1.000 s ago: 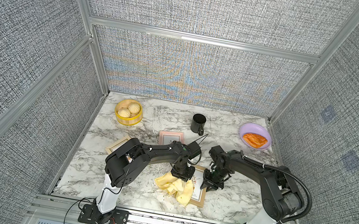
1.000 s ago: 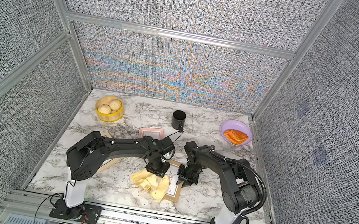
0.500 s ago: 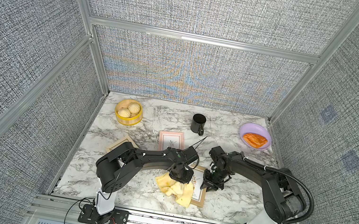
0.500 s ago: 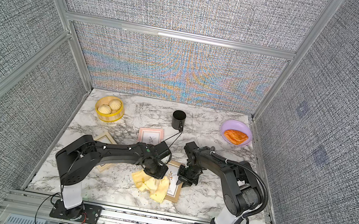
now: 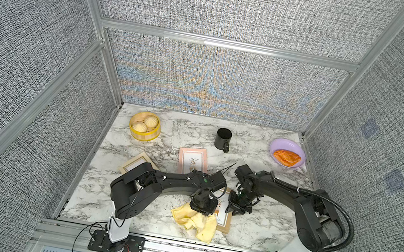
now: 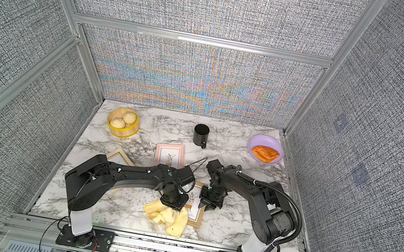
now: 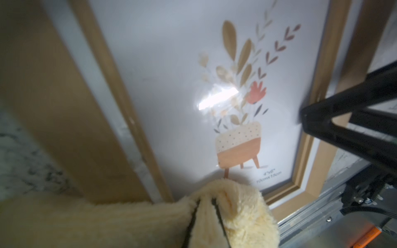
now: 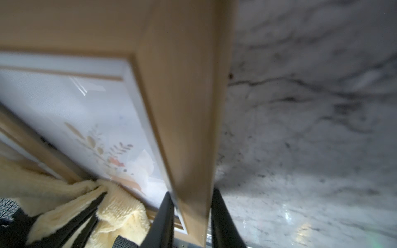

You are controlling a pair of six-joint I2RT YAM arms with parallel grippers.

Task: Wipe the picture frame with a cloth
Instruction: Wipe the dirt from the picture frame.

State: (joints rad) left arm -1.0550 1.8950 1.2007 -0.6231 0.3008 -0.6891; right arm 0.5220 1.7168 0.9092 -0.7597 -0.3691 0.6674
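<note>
The picture frame (image 5: pixel 224 220) is wooden with a flower print and lies near the table's front centre, seen in both top views (image 6: pixel 195 215). My left gripper (image 5: pixel 202 206) is shut on a bunched fold of the pale yellow cloth (image 5: pixel 195 222), which rests against the frame's glass (image 7: pixel 171 85) at its near end. The rest of the cloth (image 6: pixel 167 217) trails onto the marble. My right gripper (image 5: pixel 236 208) is shut on the frame's right side rail (image 8: pixel 184 107), one finger on each side of it.
A pink frame (image 5: pixel 192 160) and a pale wooden frame (image 5: pixel 136 164) lie behind the arms. Along the back stand a bamboo steamer (image 5: pixel 143 136) with buns, a black mug (image 5: pixel 222 138) and a purple plate (image 5: pixel 279 143) holding an orange pastry.
My left gripper has dragged the cloth along the frame toward the table's front edge. The right gripper has stayed on the frame's rail.
</note>
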